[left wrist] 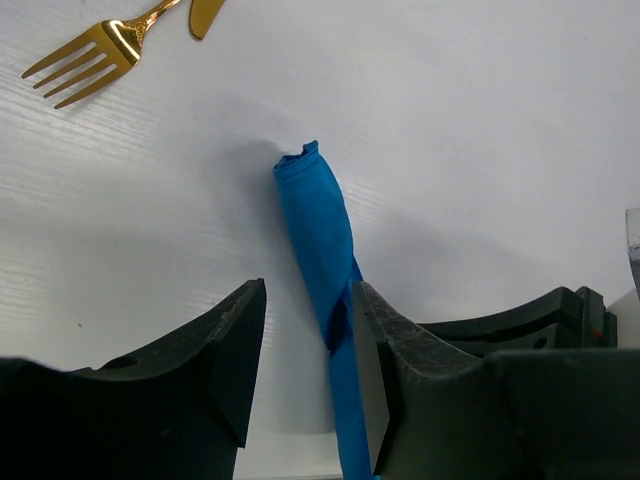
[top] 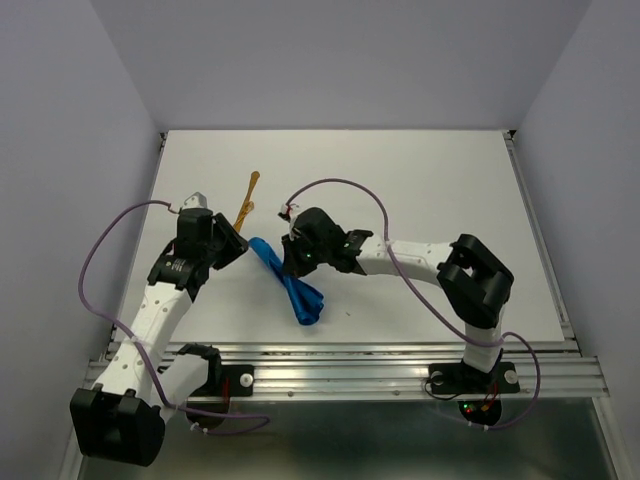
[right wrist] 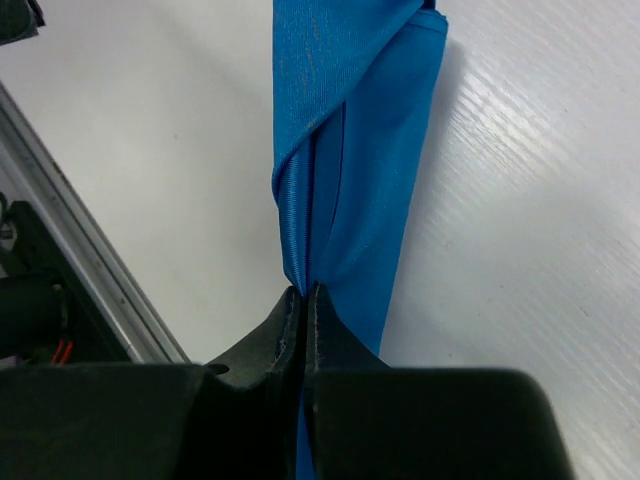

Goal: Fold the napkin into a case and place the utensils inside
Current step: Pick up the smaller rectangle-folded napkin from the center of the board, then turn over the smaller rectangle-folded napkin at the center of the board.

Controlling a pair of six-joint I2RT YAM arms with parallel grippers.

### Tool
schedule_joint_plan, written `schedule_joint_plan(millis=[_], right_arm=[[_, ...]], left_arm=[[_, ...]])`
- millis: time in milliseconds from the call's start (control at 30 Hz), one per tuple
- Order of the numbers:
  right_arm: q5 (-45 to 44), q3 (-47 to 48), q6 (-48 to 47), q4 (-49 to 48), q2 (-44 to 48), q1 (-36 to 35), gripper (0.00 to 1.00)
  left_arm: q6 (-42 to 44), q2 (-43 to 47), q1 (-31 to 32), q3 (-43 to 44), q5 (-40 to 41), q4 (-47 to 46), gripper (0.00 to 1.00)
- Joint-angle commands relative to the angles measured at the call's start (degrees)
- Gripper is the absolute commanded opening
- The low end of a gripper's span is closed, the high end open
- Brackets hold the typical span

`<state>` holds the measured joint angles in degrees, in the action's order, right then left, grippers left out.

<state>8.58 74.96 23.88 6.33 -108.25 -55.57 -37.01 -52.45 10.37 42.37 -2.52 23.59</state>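
The bright blue napkin [top: 287, 283] lies rolled into a narrow strip, slanting across the white table [top: 420, 200]. My right gripper [right wrist: 303, 296] is shut on a fold of the napkin [right wrist: 350, 150] near its middle. My left gripper [left wrist: 305, 365] stands open over the napkin's far part, and the cloth [left wrist: 320, 225] lies below and beyond the empty jaws. Two golden utensils [top: 249, 203] lie just beyond the napkin's far end. The left wrist view shows the fork [left wrist: 88, 58] and the tip of another piece [left wrist: 205, 14].
A metal rail [top: 350, 362] runs along the table's near edge, and it shows close beside the right gripper in the right wrist view [right wrist: 85, 275]. Pale walls close in the table at the back and both sides. Purple cables loop over both arms.
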Motion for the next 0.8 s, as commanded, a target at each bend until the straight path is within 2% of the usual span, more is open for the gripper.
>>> schedule_joint_plan(millis=[0,267,767], right_arm=[[11.88,-1.30,0.73,-8.96,1.72,2.92,0.01],[35.15,-4.73,2.93,-13.71,-3.72,13.64,0.01],[43.00,-7.11,-1.81,-12.66,-7.94,21.02,0.01]], left_arm=[[1.16,1.12,-0.35,2.63,1.12,1.37,0.51],[0.28,-1.17,-0.35,-1.14,-1.69,-1.26,0.51],[1.86,-2.83,-0.26,-2.82,-4.06,-3.73,0.51]])
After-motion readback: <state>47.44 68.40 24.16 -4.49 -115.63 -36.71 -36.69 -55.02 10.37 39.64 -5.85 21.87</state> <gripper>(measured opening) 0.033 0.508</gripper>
